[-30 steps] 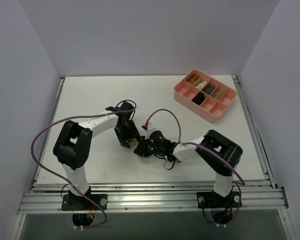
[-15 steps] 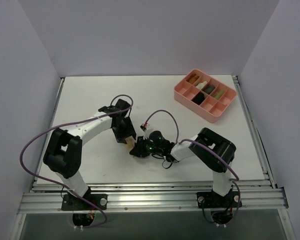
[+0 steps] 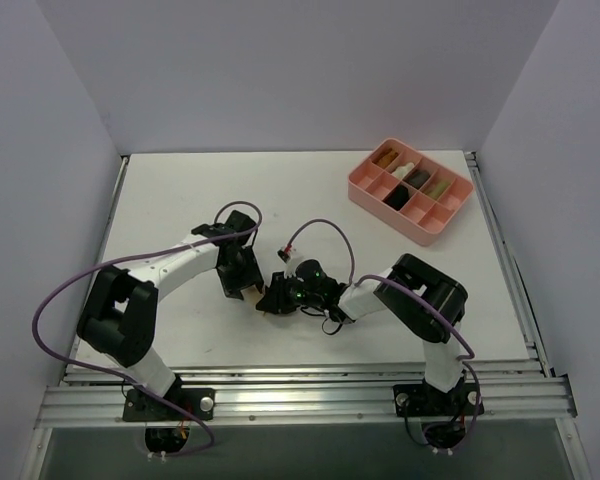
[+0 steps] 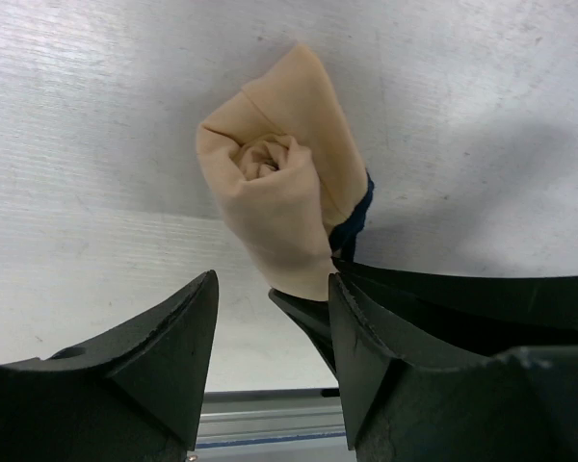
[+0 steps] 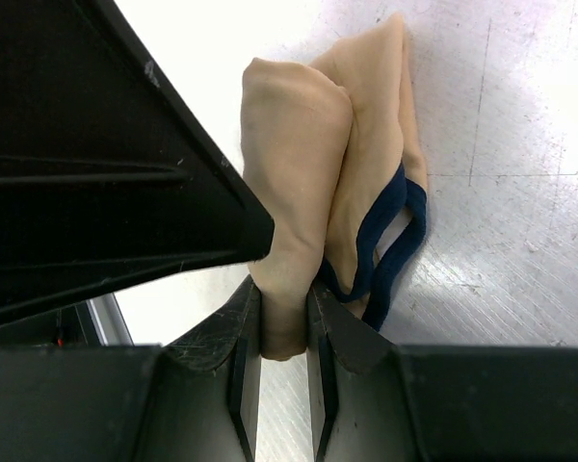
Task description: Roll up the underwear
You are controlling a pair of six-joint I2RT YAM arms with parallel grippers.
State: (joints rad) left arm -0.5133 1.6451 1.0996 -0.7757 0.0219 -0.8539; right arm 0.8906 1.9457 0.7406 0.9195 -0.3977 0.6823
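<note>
Underwear [image 4: 275, 192] sits rolled, upper middle of the left wrist view, pinched by the right tool [image 5: 281, 298]. Left tool [image 4: 270, 289] has slid closer, fingers apart and empty, maybe to help tighten it.

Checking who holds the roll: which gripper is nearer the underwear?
Right. The right gripper pinches the underwear; the left gripper is open, close beside its rolled end.
</note>
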